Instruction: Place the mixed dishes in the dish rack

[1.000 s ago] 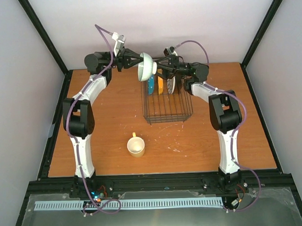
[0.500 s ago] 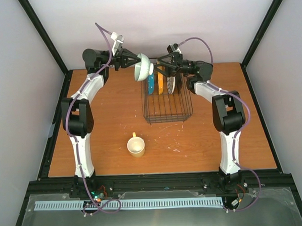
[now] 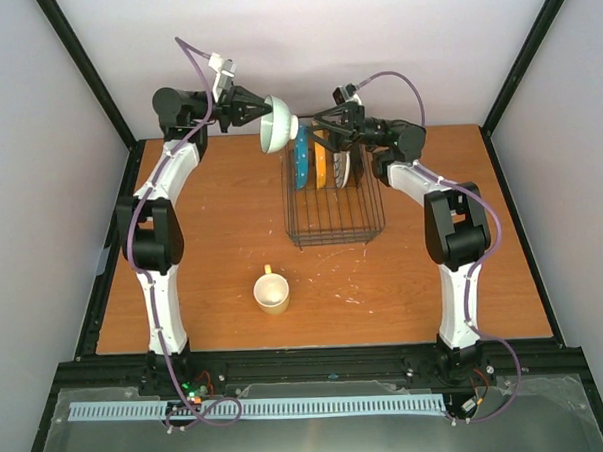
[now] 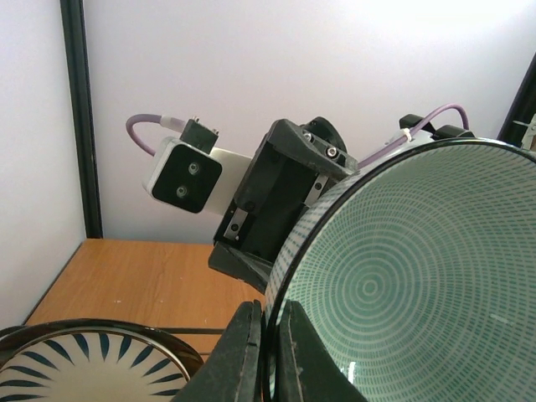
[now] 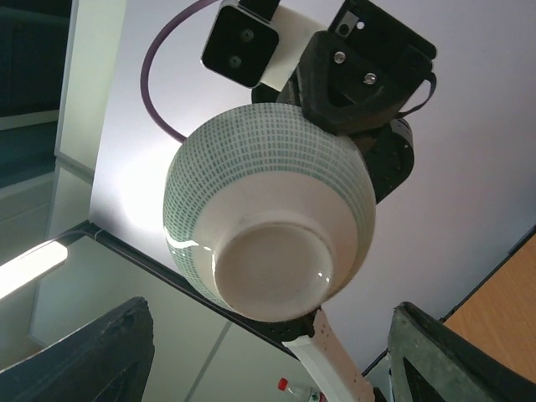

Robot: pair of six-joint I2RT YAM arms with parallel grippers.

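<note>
Beside the far end of the dark wire dish rack (image 3: 333, 223), the left fingers (image 4: 241, 356) clamp the rim of a round, glossy, dash-patterned mint-green bowl (image 3: 277, 125) while the right fingers (image 5: 105, 356) gape empty.

Mint bowl (image 3: 277, 124) aloft near rack (image 3: 332, 227); mug (image 3: 272, 292) apart

Robot laboratory test cell. White panels (image 3: 324, 45) on black posts (image 3: 87, 73) enclose the wooden table (image 3: 224, 289) at back and sides. The left arm (image 3: 154, 242) and right arm (image 3: 452, 229) mount on a rail (image 3: 318, 363) at its near edge.
</note>
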